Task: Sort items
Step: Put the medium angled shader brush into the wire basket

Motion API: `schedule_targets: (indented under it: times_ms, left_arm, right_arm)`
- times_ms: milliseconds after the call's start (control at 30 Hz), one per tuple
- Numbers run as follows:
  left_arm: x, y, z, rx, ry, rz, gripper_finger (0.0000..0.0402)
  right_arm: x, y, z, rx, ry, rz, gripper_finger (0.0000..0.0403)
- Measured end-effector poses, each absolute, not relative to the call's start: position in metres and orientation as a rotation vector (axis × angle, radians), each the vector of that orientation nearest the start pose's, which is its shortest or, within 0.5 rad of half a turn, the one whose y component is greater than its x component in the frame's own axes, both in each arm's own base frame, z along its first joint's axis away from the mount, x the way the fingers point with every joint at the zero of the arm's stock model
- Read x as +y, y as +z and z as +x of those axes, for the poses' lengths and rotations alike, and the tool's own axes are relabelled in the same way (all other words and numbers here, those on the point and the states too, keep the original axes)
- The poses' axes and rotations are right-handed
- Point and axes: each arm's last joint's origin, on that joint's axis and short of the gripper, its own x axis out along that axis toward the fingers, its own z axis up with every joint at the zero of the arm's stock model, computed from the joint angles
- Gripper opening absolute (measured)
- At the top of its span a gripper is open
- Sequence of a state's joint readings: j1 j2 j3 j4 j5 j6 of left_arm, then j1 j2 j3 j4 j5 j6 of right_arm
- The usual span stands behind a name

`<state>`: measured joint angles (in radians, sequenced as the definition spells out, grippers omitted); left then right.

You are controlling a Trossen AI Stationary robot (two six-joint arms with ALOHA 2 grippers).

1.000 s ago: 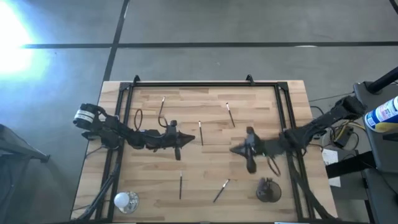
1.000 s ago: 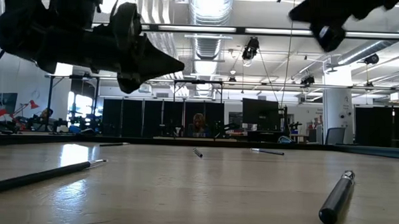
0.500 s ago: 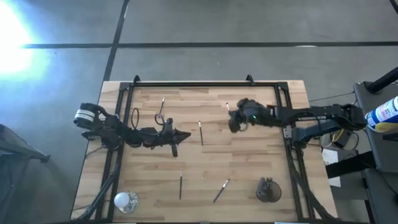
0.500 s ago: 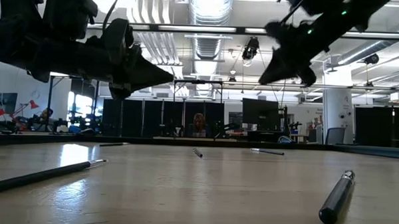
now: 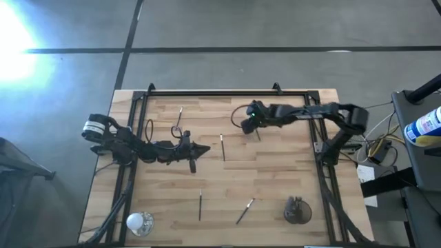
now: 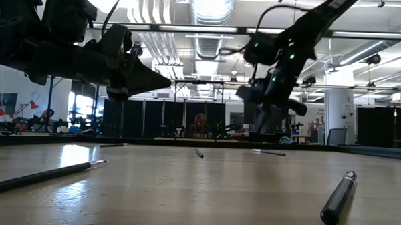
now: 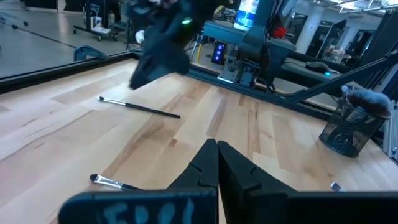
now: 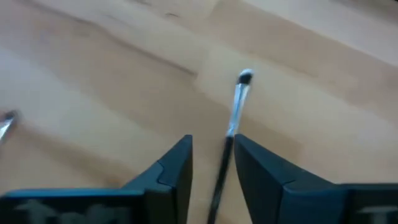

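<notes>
1. Wooden table (image 5: 289, 172) carries scattered brushes; a mesh cup (image 5: 297, 210) sits at its near right, a silver cup (image 5: 138, 222) at its near left.
2. Right gripper (image 5: 251, 122) hangs low over the far brush (image 8: 236, 109), fingers (image 8: 177, 163) slightly parted either side of its handle, not closed on it.
3. Left gripper (image 5: 204, 149) hovers mid-table with fingers pressed together, empty, just left of the centre brush (image 5: 222, 146).
4. Two more brushes (image 5: 243, 211) lie near the front edge.

Right gripper (image 5: 249, 125) hangs over brush (image 8: 235, 111) at tabletop (image 5: 289, 172) 1 o'clock, fingers (image 8: 175, 163) parted astride handle. Left gripper (image 5: 207, 149) hovers near centre, fingers pressed together. Centre brush lies between them; mesh cup (image 5: 297, 210) blocks 5 o'clock corner.
</notes>
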<state>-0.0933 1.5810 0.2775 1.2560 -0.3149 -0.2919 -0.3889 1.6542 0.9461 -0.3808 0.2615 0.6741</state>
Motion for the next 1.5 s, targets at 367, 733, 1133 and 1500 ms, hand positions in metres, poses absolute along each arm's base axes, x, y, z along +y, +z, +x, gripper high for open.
schedule_targets:
  times_ms: [367,733,1133,1500]
  left_arm:
    - [-0.013,0.142,0.240,0.013,0.227,-0.289,0.0000]
    - [-0.013,0.142,0.240,0.014,0.228,-0.293,0.0000]
    - [-0.012,0.142,0.240,0.010,0.234,-0.305,0.0000]
    - [-0.015,0.157,0.244,-0.111,0.154,-0.383,0.0006]
  right_arm:
    - [-0.179,0.142,0.304,0.977,-1.046,0.672,0.0129]
    - [-0.192,0.125,0.310,1.018,-1.051,0.704,0.0071]
    - [-0.159,0.159,0.315,0.972,-0.937,0.591,0.0009]
    - [-0.059,0.216,0.303,0.466,-0.644,0.422,0.0008]
